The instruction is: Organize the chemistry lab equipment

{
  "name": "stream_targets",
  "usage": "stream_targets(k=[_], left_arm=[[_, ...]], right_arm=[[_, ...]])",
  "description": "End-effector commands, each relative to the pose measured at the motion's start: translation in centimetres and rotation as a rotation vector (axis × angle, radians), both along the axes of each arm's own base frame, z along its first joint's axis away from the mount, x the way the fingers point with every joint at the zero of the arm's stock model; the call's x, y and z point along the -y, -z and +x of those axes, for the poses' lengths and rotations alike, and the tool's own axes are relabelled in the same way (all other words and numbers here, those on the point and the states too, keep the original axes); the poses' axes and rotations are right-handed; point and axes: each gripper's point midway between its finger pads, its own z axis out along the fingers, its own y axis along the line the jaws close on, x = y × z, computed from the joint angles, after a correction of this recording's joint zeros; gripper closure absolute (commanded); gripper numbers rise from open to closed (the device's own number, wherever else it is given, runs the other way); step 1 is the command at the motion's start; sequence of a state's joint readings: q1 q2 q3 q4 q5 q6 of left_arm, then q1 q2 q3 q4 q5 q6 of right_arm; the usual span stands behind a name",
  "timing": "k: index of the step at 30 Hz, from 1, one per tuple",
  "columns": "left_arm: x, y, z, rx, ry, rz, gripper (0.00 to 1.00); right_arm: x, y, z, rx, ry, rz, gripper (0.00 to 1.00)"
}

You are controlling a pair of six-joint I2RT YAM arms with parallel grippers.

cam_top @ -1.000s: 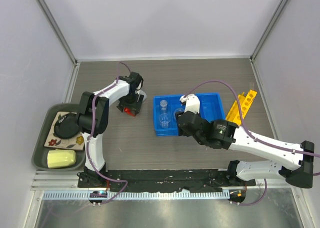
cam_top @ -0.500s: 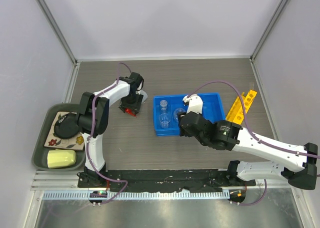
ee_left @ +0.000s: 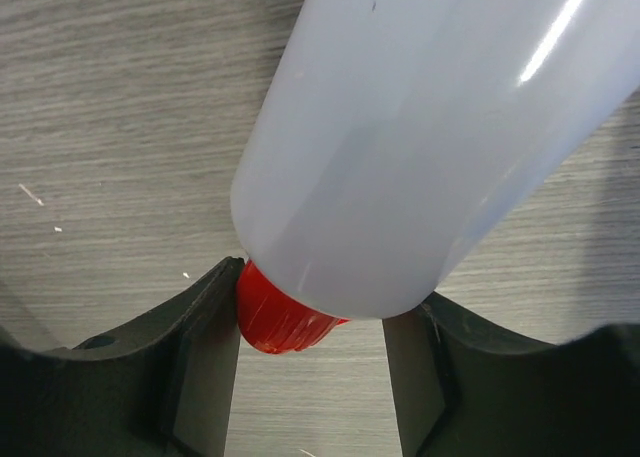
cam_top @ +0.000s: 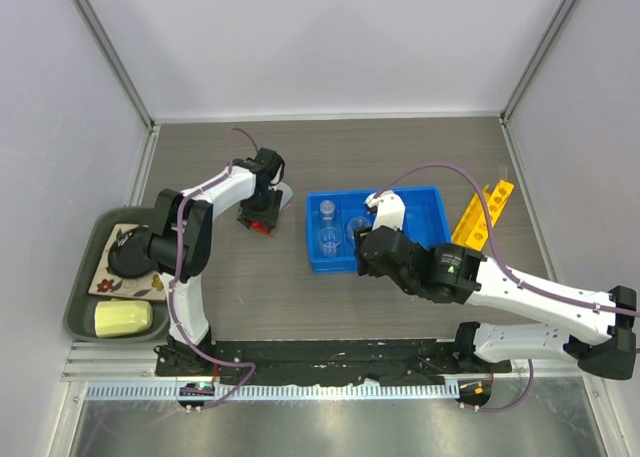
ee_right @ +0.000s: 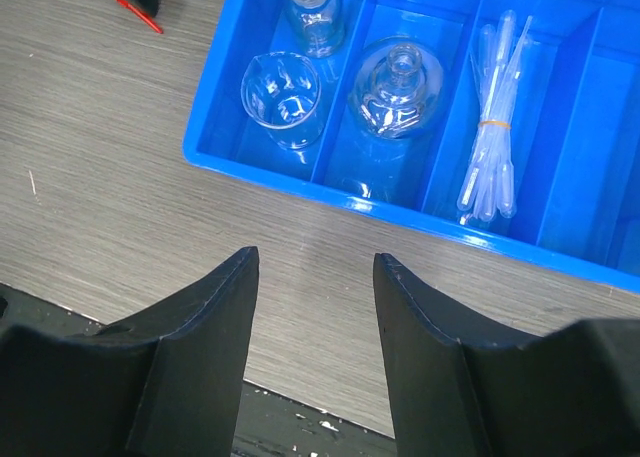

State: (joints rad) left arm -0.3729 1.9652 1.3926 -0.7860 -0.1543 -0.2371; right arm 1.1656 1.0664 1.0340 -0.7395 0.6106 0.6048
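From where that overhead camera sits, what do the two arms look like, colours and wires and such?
The left arm and right arm have white shells broken by black joints. A thin purple cable loops loosely along each. A small green light shows on a black joint of the right arm. The left end effector and right end effector each have two matte black, curved fingers.

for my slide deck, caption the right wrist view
Open right hand hovers near blue bin holding beaker, flask and bundled pipettes.
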Motion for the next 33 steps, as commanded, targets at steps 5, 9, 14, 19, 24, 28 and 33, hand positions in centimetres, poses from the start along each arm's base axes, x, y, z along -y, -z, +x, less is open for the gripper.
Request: stream_targets(k=[5, 9, 14, 19, 24, 28, 33], left_arm=[[-0.5, -2.6, -1.6, 0.025, -0.065, 0.010, 0.78], [-0.6, -3.9, -2.2, 0.046, -0.078, 0.027, 0.79], [0.4, -7.4, -2.8, 0.123, -0.062, 0.011, 0.79], [0.8, -11.4, -3.3, 0.199, -0.056, 0.000, 0.79], [1.2, -16.5, -3.8, 0.304, -0.070, -0.061, 0.80], [3.1, -19.9, -4.4, 0.357, -0.073, -0.188, 0.80], [9.7, -23.7, -5.2, 0.380, -0.025, -0.499, 0.80]], right_arm=[[-1.1, -1.2, -0.5, 0.018, 0.001, 0.076, 0.45], [-1.2, -1.4, -0.8, 0.020, 0.000, 0.079, 0.45], [-1.4, -1.6, -1.2, 0.025, -0.004, 0.082, 0.45], [-1.5, -1.9, -1.4, 0.032, -0.002, 0.071, 0.45], [-0.7, -2.9, -1.3, 0.055, 0.024, 0.065, 0.45], [0.7, -4.6, -1.1, 0.077, 0.073, 0.080, 0.45], [3.4, -6.8, -1.3, 0.106, 0.123, 0.108, 0.45]])
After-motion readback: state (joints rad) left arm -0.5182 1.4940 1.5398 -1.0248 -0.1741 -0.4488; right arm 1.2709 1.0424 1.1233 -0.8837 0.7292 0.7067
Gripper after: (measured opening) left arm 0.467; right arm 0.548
